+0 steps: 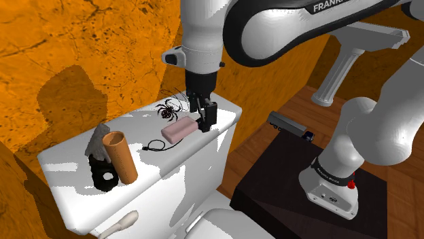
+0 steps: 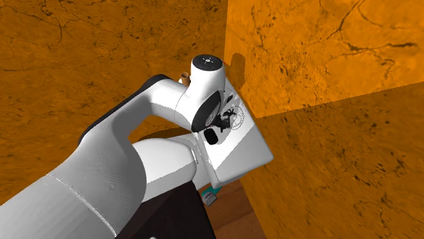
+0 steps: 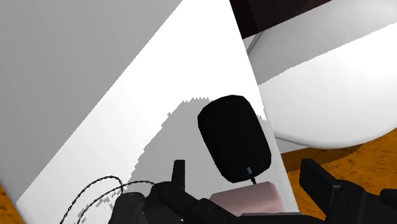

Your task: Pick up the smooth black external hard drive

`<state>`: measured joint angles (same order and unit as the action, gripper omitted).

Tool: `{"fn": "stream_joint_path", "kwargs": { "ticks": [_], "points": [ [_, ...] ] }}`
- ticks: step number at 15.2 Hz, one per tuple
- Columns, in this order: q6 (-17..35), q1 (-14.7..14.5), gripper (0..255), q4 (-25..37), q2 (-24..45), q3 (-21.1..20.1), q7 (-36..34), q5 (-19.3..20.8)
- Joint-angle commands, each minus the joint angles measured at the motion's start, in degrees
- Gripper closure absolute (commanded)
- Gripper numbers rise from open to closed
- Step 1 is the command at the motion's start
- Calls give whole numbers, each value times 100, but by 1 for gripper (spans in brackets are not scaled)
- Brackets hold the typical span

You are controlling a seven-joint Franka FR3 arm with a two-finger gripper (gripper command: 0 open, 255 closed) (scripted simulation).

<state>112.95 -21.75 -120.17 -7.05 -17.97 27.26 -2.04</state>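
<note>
Approach phase, pre-grasp. My end effector (image 3: 245, 167) hangs released over the toilet cistern lid (image 1: 163, 166), its two black fingers standing apart with nothing clasped between them. The smooth black external hard drive (image 3: 232, 137), a rounded slab with a small blue mark at one end, lies flat on the lid close to the edge above the toilet bowl (image 3: 331, 95). It sits just ahead of my fingertips and is not yet touched. A pinkish block (image 1: 178, 129) with a thin cable rests just beside it, showing in the wrist view near the base of my fingers; it is perhaps a second drive, though the view does not settle this. A toy spider (image 1: 168, 108) and an orange tube (image 1: 121, 157) stand farther along the lid. I judge the grasp itself not yet begun. The next move calls for centring the open fingers across the drive's narrower width, descending clear of the pinkish block and the lid's edge, then closing and lifting straight up.
</note>
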Motion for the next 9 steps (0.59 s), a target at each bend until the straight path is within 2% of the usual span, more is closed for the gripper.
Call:
{"fn": "stream_joint_path", "kwargs": {
  "ticks": [1, 3, 4, 9],
  "points": [
    [202, -10, 0, -144, 57, -18, -26, 13],
    [202, -10, 0, -144, 57, -18, -26, 13],
    [212, -10, 255, -155, 56, -18, -26, 13],
    [199, -13, 255, -145, 51, -21, -31, 11]
  ]
}}
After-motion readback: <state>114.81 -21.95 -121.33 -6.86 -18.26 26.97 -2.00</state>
